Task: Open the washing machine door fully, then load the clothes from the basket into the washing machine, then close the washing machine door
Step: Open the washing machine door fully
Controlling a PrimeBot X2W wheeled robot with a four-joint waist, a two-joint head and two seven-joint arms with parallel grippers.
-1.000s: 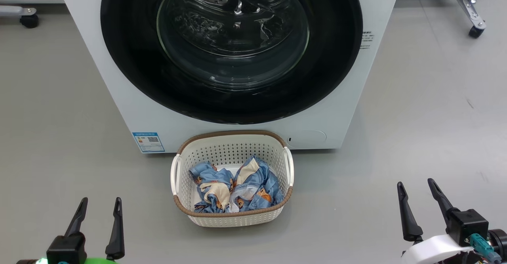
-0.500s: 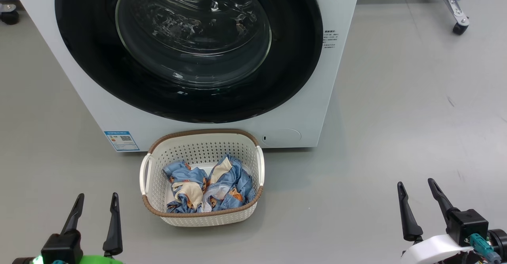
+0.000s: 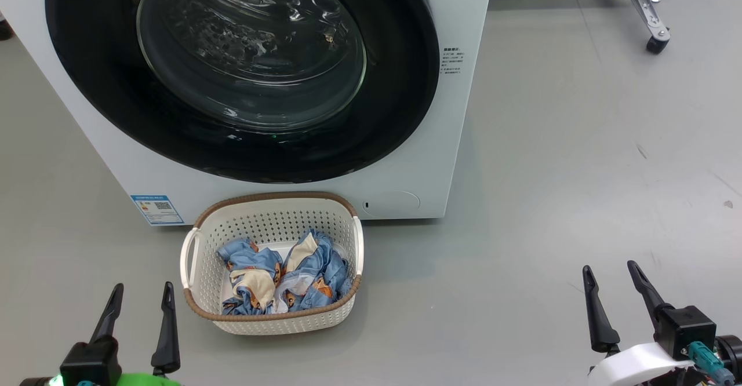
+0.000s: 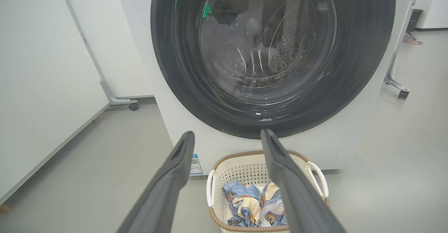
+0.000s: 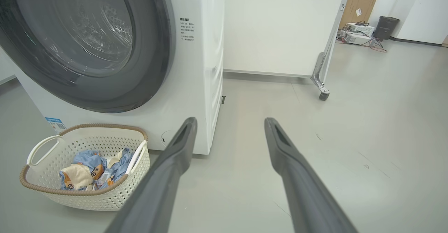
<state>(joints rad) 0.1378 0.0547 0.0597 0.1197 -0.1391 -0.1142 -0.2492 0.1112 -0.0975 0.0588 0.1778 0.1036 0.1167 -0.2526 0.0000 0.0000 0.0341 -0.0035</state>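
Facing the washing machine, door shut flush against its front (black rim unbroken, drum dimly visible through the glass). Just in front of the machine's base, below the door, on the floor: the basket, upright, with the clothes crumpled in a heap inside. On the machine's lower front, left of the basket, a blue label sticker.

Compared with a second ago: whole head view swung rightward, putting machine and basket further left in frame (a camera turn, not a shift of the things). Basket placed before the machine as before.

Left claw spread wide, empty, short of the machine and left of the basket. Right claw likewise spread and empty, well right of the machine over bare floor. Both posed as earlier, touching nothing.
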